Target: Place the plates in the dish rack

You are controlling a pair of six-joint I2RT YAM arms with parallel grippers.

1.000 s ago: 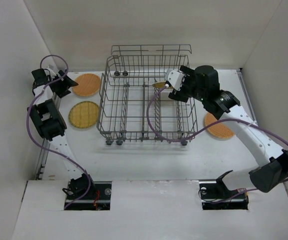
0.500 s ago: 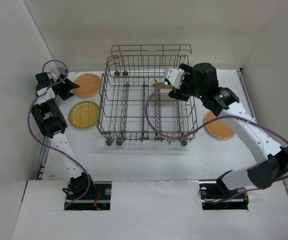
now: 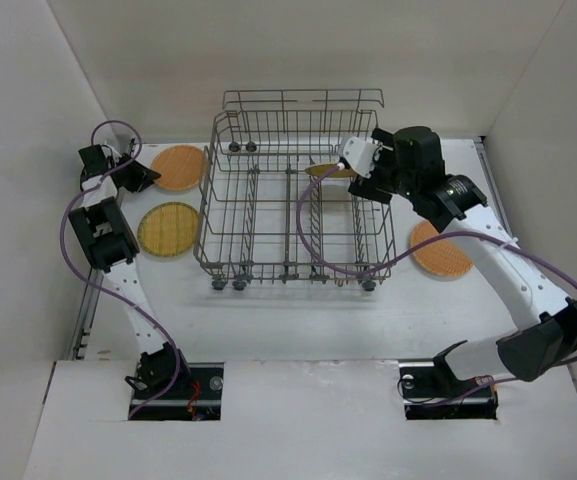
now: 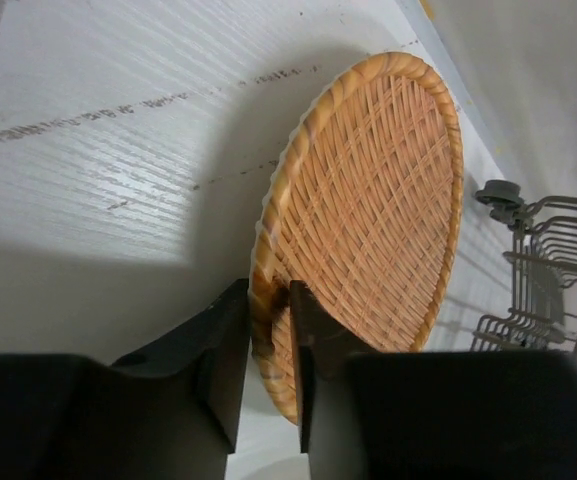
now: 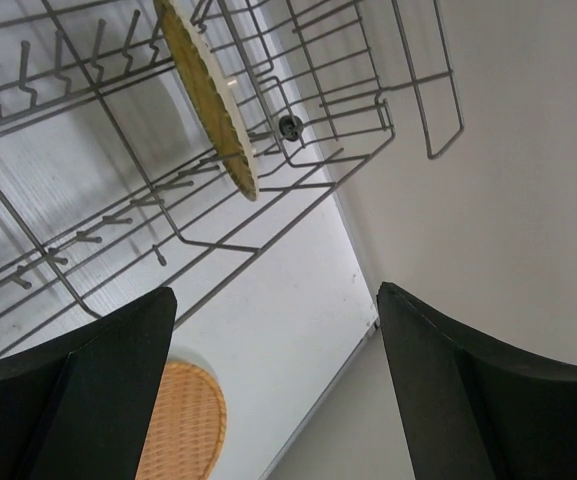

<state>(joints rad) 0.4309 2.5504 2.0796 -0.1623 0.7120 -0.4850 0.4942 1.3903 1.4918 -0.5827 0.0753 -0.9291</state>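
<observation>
racked plate (image 5: 208, 95): yellowish; stands on edge between the tines of the rack (image 3: 288, 265), near its far right corner
far-left plate (image 4: 368, 210): orange; on the table (image 4: 88, 160) just left of the rack; near rim pinched between the fingers of the left claw (image 4: 268, 305)
yellow plate (image 3: 168, 230): flat on the table; nearer than the far-left plate
right plate (image 3: 438, 251): orange; flat, just right of the rack
right claw (image 5: 275, 292): spread wide, holding nothing; close to the racked plate, not touching

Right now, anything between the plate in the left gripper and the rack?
Nothing visible. The left gripper pinches the rim of the orange plate; only bare table separates it from the dish rack, whose left wall it must clear. The yellow plate lies nearer the bases, off that path.
</observation>
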